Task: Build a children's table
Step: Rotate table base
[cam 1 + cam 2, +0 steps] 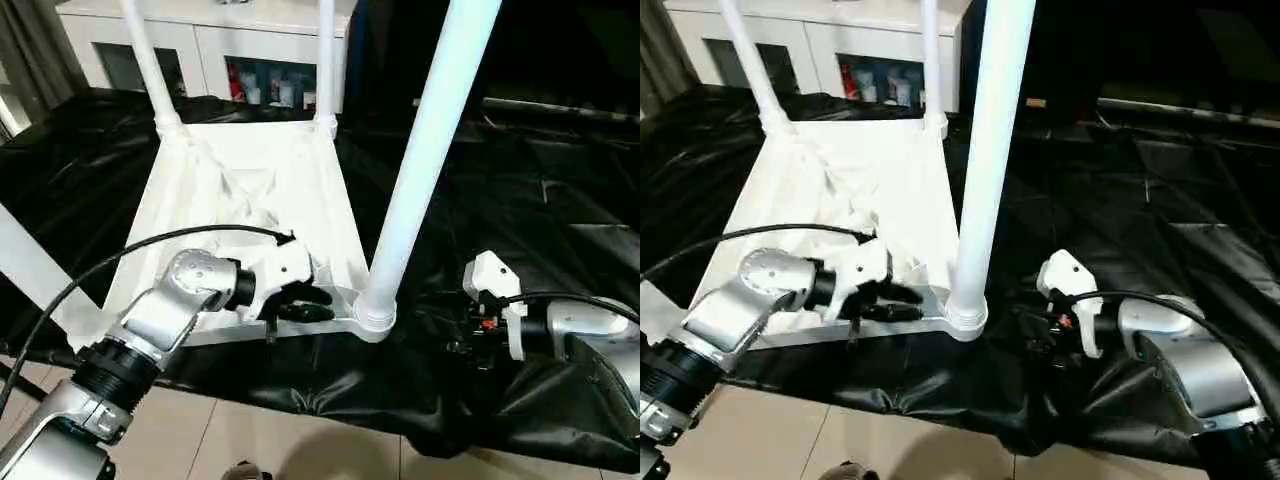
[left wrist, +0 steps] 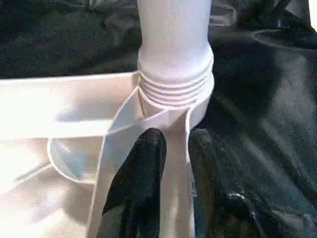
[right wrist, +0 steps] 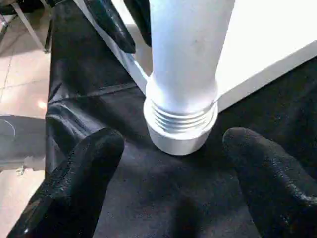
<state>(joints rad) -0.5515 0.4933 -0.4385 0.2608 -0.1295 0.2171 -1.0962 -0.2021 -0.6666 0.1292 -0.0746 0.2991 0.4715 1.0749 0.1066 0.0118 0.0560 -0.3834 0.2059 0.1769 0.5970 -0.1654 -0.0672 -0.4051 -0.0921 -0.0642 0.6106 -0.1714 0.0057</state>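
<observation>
The white tabletop [image 1: 250, 190] lies upside down on a black plastic sheet [image 1: 520, 200] spread over a raised table, ribbed underside facing up. Everything here is easiest placed from its near right corner socket [image 1: 375, 318], the one closest to the robot. A long white leg [image 1: 425, 150] stands upright in that socket, its threaded collar only partly sunk in, several rings of thread still showing above the rim. Two more legs [image 1: 150, 60] rise from the far corners of the tabletop, away from that socket, in front of a white cabinet [image 1: 200, 40] with glass doors.

The left end effector [image 1: 300, 305] sits just to the left of the near right socket, right at the tabletop's near edge. Its black fingers [image 2: 138, 183] straddle the thin white rim wall there, one inside the tabletop and one outside over the sheet, fairly close together; whether they are actually pinching that wall I cannot tell.

The right end effector [image 3: 168, 163] is on the other side of the socket, low over the black sheet, released with its two fingers spread wide. They point at the leg's base and stand apart from it, touching nothing.
</observation>
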